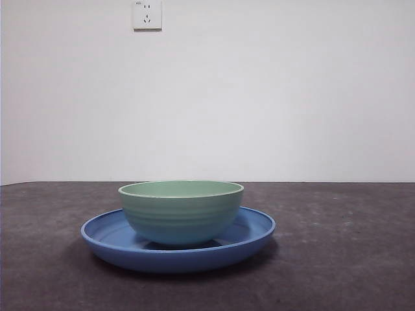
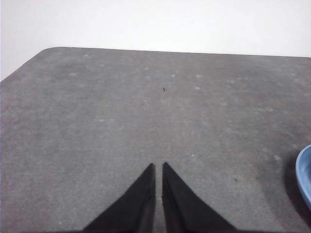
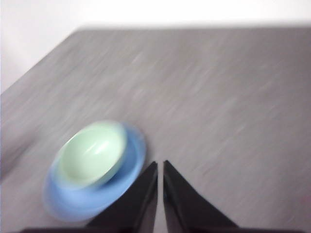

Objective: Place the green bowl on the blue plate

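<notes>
The green bowl (image 1: 181,210) stands upright inside the blue plate (image 1: 256,233) in the middle of the dark table. The right wrist view is blurred; it shows the bowl (image 3: 92,154) resting on the plate (image 3: 131,167). My right gripper (image 3: 160,165) is shut and empty, raised clear beside the plate. My left gripper (image 2: 159,166) is shut and empty over bare table, with only the plate's rim (image 2: 303,177) at the edge of its view. Neither gripper shows in the front view.
The dark grey table (image 1: 350,259) ends at a white wall with a socket (image 1: 147,14). The table's rounded far corner (image 2: 46,51) shows in the left wrist view.
</notes>
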{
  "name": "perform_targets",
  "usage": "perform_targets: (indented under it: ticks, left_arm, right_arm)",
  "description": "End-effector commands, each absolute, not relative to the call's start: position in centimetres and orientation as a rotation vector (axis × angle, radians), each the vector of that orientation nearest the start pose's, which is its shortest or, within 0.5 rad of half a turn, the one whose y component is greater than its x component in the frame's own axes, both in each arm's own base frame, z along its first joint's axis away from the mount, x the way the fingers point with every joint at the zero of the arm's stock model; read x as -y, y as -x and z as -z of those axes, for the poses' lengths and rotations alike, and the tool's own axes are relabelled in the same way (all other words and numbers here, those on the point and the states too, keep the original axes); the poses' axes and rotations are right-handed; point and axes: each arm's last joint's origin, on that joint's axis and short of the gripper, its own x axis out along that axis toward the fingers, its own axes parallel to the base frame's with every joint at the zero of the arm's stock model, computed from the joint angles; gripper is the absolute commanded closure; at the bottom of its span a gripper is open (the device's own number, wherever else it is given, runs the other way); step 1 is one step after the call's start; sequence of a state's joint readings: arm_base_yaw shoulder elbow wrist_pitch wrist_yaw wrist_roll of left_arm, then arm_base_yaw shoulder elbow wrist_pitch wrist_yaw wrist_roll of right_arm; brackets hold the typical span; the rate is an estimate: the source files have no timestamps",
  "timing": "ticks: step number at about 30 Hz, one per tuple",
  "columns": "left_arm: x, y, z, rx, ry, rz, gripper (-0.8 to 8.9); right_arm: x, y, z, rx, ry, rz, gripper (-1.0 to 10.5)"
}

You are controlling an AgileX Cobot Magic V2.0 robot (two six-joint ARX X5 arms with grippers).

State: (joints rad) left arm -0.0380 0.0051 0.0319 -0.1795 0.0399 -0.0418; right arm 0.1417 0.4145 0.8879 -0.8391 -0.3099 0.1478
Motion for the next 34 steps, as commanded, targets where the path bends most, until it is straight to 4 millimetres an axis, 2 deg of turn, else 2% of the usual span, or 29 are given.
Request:
perform_targets:
  ticks: [1, 7, 12, 18, 24, 34]
  left_arm:
    - [0.5, -9.5, -14.9, -0.179, 0.03, 0.074, 7.9]
    - [0.5, -9.5, -14.9, -0.179, 0.03, 0.074, 7.9]
    - [0.5, -9.5, -14.9, -0.179, 0.03, 0.074, 7.9]
    - [0.5, -9.5, -14.9, -0.179, 0.03, 0.074, 7.9]
    - [0.5, -9.5, -14.9, -0.179, 0.03, 0.074, 7.9]
    - [0.5, -9.5, -14.9, -0.179, 0.03, 0.074, 7.9]
  right_arm:
    - [-1.3, -6.2, -32.7, -0.263, -0.108, -0.363, 9.3]
    - [-0.8, -7.0, -28.0, -0.086, 0.003, -0.271, 9.3]
    - [-0.6, -7.7, -23.3, -0.096, 0.052, -0.221, 9.3]
    - [-0.2, -8.6, -19.0, -0.1, 0.075, -0.183, 9.3]
    - [0.0, -9.2, -16.7, -0.13, 0.058, -0.159, 9.3]
    - [0.4, -9.5, -15.6, -0.158, 0.017, 0.002, 9.3]
